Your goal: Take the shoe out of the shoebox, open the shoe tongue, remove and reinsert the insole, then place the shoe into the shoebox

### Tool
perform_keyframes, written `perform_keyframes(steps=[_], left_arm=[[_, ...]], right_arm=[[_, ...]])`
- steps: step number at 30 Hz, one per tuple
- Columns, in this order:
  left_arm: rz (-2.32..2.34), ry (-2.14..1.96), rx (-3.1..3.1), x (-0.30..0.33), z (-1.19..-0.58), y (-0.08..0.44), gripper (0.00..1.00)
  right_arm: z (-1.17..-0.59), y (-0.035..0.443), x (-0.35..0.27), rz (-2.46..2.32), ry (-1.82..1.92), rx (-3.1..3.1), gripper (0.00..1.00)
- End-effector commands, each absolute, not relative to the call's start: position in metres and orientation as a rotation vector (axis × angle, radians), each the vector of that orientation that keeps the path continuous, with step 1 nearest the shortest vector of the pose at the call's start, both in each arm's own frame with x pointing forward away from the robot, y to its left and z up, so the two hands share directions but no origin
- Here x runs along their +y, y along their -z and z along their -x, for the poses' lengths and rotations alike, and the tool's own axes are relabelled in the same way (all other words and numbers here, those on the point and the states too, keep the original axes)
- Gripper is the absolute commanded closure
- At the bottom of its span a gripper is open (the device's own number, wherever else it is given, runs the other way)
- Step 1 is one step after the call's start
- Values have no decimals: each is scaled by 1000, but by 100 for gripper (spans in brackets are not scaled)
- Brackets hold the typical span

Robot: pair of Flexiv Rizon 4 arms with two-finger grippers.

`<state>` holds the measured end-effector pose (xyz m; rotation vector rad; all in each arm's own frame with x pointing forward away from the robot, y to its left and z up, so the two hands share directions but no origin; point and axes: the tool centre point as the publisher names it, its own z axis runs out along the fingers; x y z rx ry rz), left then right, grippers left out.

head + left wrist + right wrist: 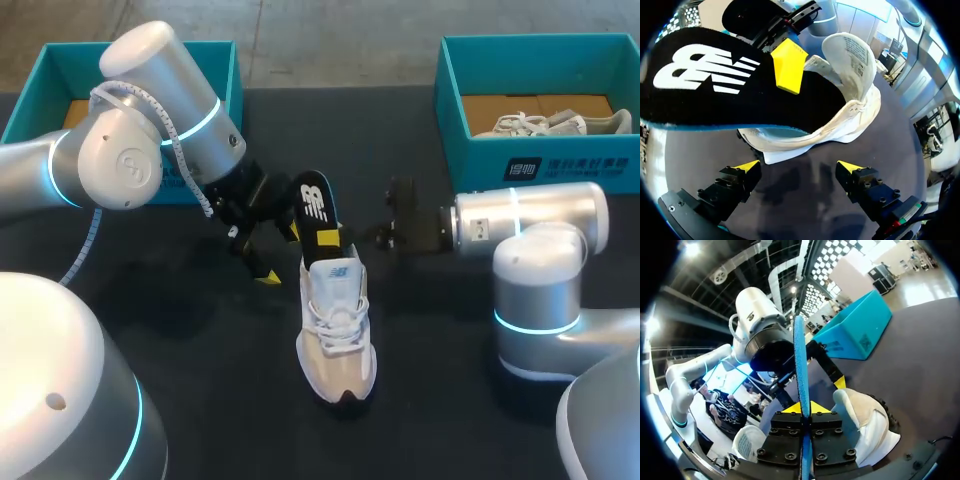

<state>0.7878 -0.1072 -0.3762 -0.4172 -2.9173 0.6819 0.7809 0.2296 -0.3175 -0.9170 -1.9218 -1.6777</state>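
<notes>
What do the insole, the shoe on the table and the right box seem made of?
The insole: matte black cloth top with white print, over a blue, probably foam, edge. The shoe: white and beige textile upper, likely mesh, with laces; dark sole, perhaps rubber. The right box: teal card, smooth matte walls, brown cardboard floor inside.

— Where's my head camera looking from?
— High behind me, tilted down on the table (200, 330), taking in the whole scene.
— And the wrists?
— Both close in. My left one looks out past the left gripper (799, 166) at the shoe (860, 115); my right looks past the right gripper (802, 409) toward my left arm (760, 330). All three share the shoe and insole (315, 205).
</notes>
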Motion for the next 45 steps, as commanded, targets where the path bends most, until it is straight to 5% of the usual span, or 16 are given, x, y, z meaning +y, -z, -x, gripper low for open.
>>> perform_keyframes(steps=[1,28,29,30,31,35,45], left_arm=[[419,-683,-2920,-107,-787,377,0],[419,-683,-2920,-107,-787,377,0],[419,-683,-2920,-107,-787,377,0],[419,-683,-2920,-107,-787,377,0],[419,-683,-2920,-107,-787,377,0],[419,-683,-2920,-107,-787,377,0],[419,-683,-2920,-107,-787,377,0]], right_arm=[[-783,326,226,889,1700,-1889,100],[-749,345,227,975,1561,-1885,100],[-749,345,227,979,1568,-1882,97],[-749,344,226,977,1575,-1880,71],[-750,343,226,974,1580,-1882,61],[-753,335,227,962,1607,-1895,51],[-769,317,230,938,1648,-1933,55]])
